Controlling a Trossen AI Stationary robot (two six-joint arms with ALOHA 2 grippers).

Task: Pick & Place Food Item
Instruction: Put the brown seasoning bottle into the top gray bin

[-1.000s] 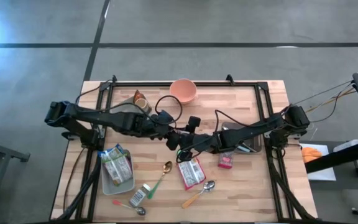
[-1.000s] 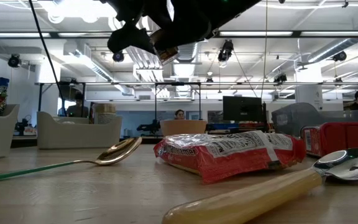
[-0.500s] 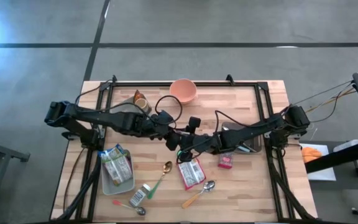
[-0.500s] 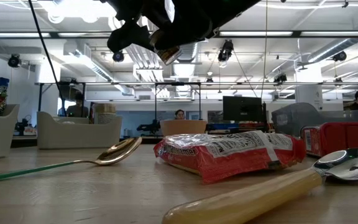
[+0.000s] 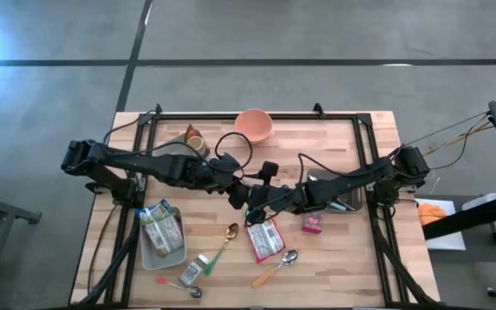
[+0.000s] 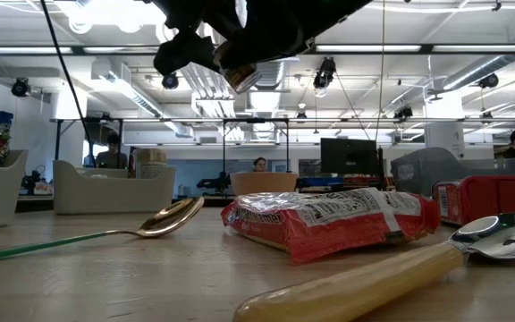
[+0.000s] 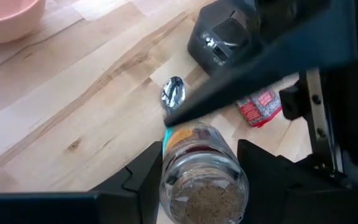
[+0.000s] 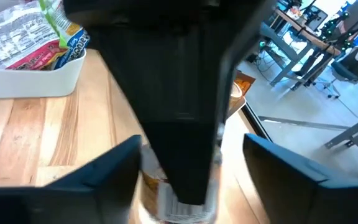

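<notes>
Left gripper [image 7: 197, 180] jaws partly open, clamped on spice jar [image 7: 202, 177], held above mid tabletop [image 5: 334, 146], right gripper [image 8: 185, 186] jaws wider, flanking same jar w/o clear contact, both arms stretched inward, meeting centre.

My wooden table [image 5: 334, 258] carries a pink bowl [image 5: 253, 125], white tray [image 5: 149, 251], red snack packet [image 5: 264, 238], four spoons, perhaps a small jar [image 5: 193, 270].
</notes>
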